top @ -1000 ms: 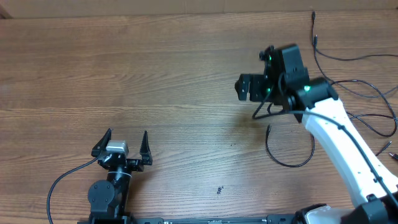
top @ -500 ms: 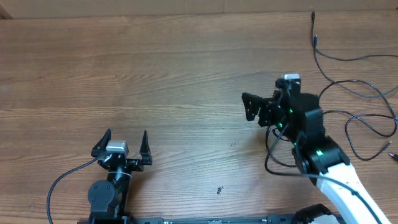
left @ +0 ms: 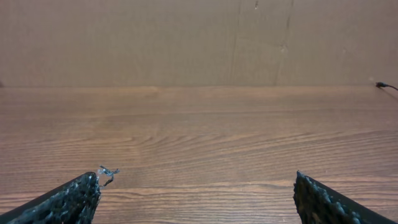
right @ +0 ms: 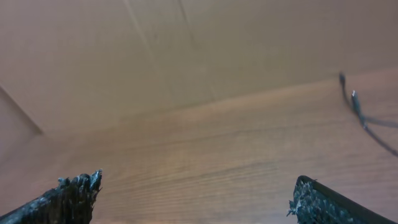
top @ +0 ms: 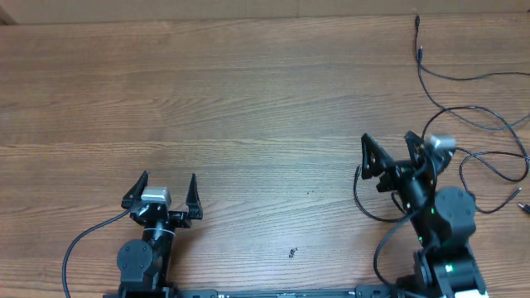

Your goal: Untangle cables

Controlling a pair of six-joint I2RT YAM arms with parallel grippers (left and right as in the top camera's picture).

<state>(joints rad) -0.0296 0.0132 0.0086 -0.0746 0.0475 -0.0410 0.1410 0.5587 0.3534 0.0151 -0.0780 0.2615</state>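
Observation:
Several thin black cables [top: 474,117] lie in loose loops on the right side of the wooden table, and two plug ends [top: 419,35] point toward the far edge. One cable loop [top: 359,201] curls just left of my right arm. My right gripper [top: 387,142] stands open above the table, beside that loop and holding nothing. My left gripper [top: 168,180] is open near the front left, far from the cables. In the right wrist view, two plug ends [right: 355,99] show far right, beyond the open gripper [right: 198,183]. The left wrist view shows the open gripper [left: 196,186] and one plug [left: 380,84] at the far right edge.
A thin black arm cable [top: 83,240] trails from the left arm's wrist toward the front edge. A cardboard wall [left: 199,37] stands behind the table's far edge. A small dark speck [top: 291,252] lies on the wood near the front.
My right arm has pulled back from the middle right of the table toward the front right edge, its gripper staying open. The left arm has not moved.

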